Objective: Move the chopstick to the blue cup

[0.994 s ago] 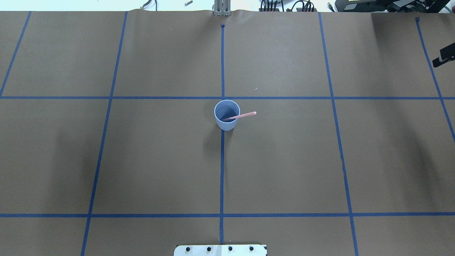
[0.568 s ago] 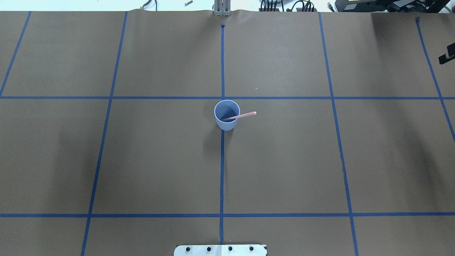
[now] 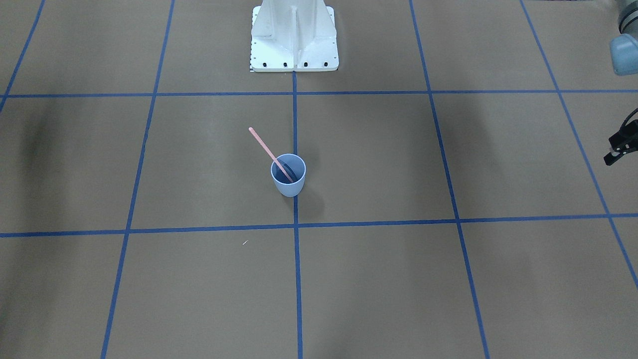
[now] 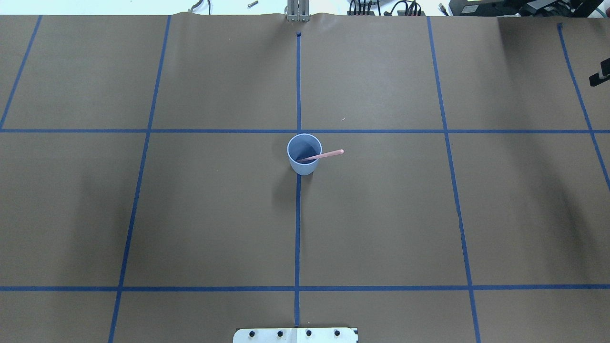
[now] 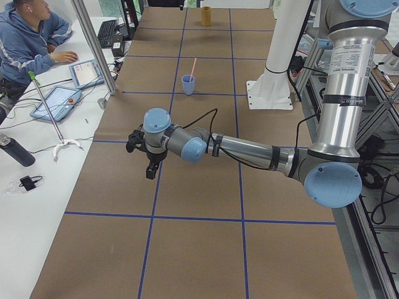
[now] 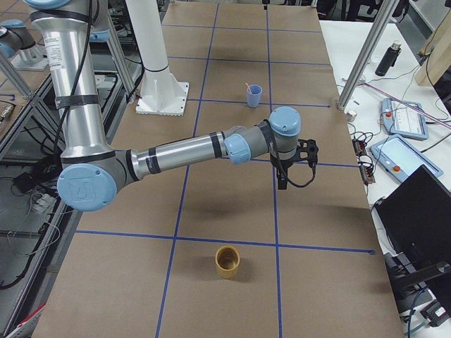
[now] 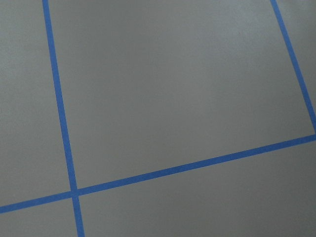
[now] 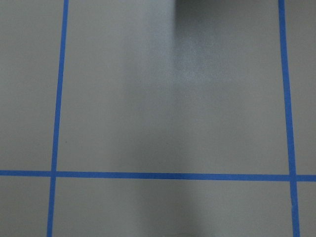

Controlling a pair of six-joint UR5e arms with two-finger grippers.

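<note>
Chopstick [image 4: 326, 154]: overlong, so leans on blue cup [image 4: 303, 168] rim; left pincer [image 3: 617, 149], right pincer [image 4: 598, 77] well apart; aperture: cannot tell.

The chopstick [image 3: 267, 150] hides its lower end inside the blue cup [image 3: 288, 186]. Side views show the left end effector [image 3: 616, 149] and right end effector [image 4: 598, 79]; we cannot tell their jaws' stance.

I count one blue cup [image 4: 304, 167] and one chopstick [image 4: 327, 154]. One tan cup [image 6: 227, 263] brings it to two cups on the one surface [image 4: 214, 214]. I have two arms: my left arm [image 5: 243, 149] and my right arm [image 6: 183, 156]. On the side desk there are two tablets [image 5: 89, 73] and one dark bottle [image 5: 14, 149], with one person [image 5: 28, 37] seated there.
</note>
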